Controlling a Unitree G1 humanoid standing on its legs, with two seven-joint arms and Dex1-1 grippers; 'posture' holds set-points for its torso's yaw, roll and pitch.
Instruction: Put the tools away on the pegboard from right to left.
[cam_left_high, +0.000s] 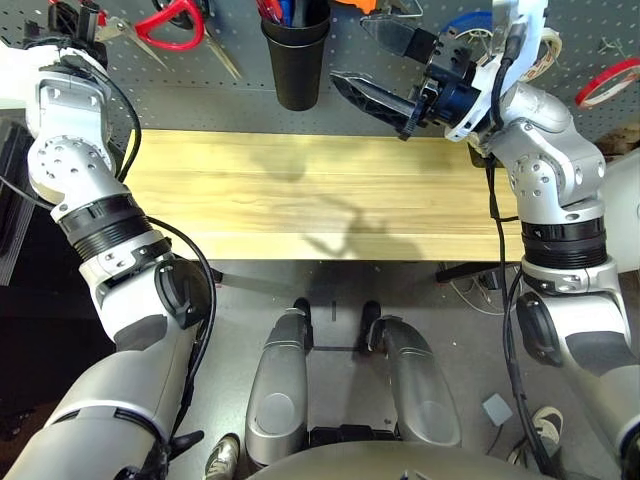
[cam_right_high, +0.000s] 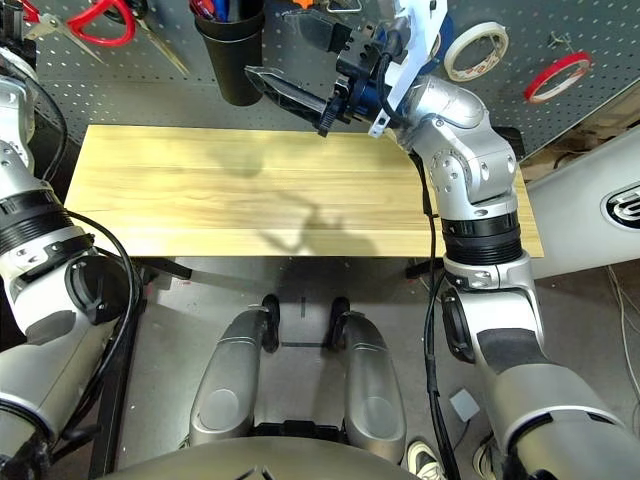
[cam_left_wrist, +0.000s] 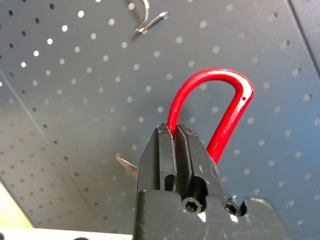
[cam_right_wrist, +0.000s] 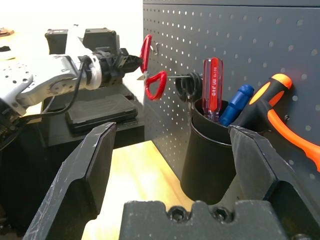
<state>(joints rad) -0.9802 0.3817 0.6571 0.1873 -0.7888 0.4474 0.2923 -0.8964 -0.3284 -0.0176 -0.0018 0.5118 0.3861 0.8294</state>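
The red-handled scissors (cam_left_wrist: 212, 107) are clamped by one handle loop in the left gripper (cam_left_wrist: 176, 150), right against the pegboard (cam_left_wrist: 75, 90) below a bare hook (cam_left_wrist: 148, 19). The right wrist view adds the screwdriver (cam_right_wrist: 212, 90) and pliers (cam_right_wrist: 280, 107) in the black cup (cam_right_wrist: 210, 155), seen between the right gripper's (cam_left_high: 375, 70) spread, empty fingers. The tape ring (cam_left_high: 606, 82) hangs far right.

The left tool (cam_left_wrist: 175, 145) has its two black fingers (cam_left_wrist: 159, 155) pressed tight together on one side of a red loop, the handle of the red-handled scissors (cam_left_wrist: 220, 100). The loop sticks up past the fingertips. A small silver blade tip (cam_left_wrist: 127, 166) pokes out beside the fingers. Behind is the dark grey pegboard (cam_left_wrist: 75, 100) full of little holes, with a metal hook (cam_left_wrist: 147, 20) on it.
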